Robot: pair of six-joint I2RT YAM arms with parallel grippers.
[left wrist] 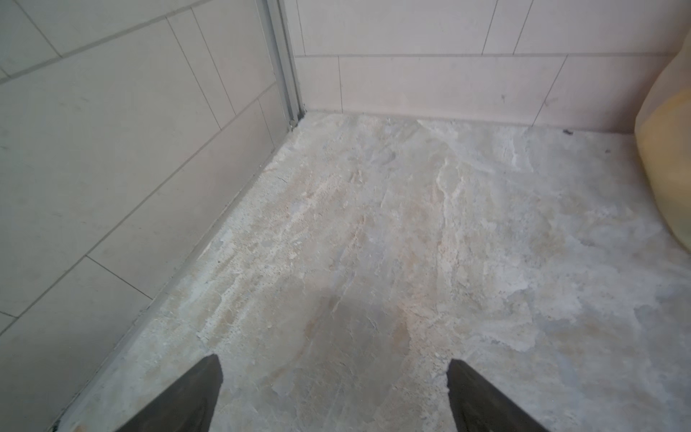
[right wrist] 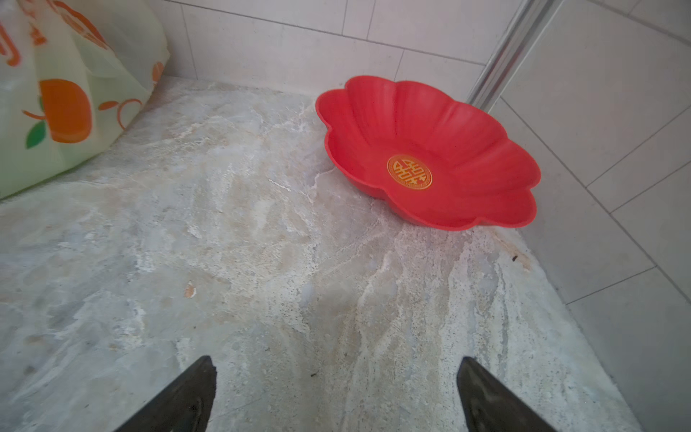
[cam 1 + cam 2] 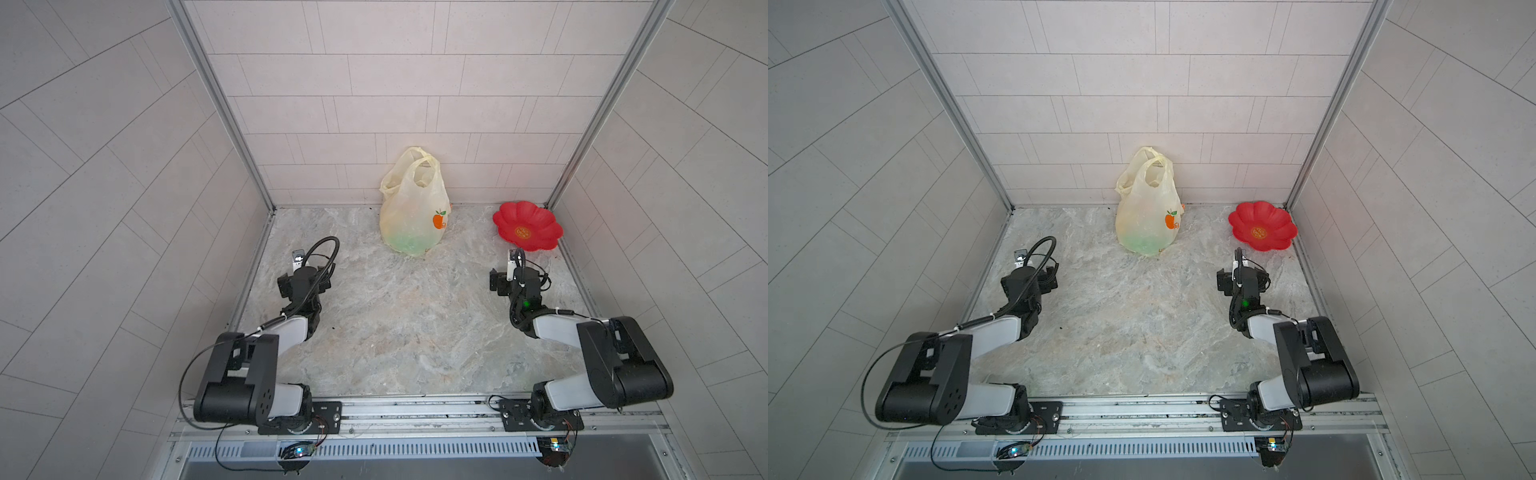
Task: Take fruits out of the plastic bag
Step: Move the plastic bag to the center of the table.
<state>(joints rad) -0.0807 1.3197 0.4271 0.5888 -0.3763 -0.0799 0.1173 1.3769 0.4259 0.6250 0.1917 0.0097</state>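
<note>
Fingers point(image 1: 194, 396) spread, empty: left gripper point(image 1: 333, 361), right gripper point(image 2: 334, 359) | plastic bag point(image 3: 413, 208) upright at 12 o'clock against back wall, handles up, mouth reachable | fruits point(image 3: 409, 243) inside, only green blur showing | red plate point(image 3: 527, 226) at 2 o'clock, likely drop spot

You're looking into a three-sided booth. Back wall point(image 3: 395, 83) and side walls point(image 3: 104, 187): pale tile-pattern panels, joints slanting on the sides. Bare metal posts point(image 3: 222, 104) at both rear corners. Tabletop point(image 3: 395, 324): marbled grey-beige stone look. Metal rail point(image 3: 415, 409) along your near edge. Light soft, even.
</note>
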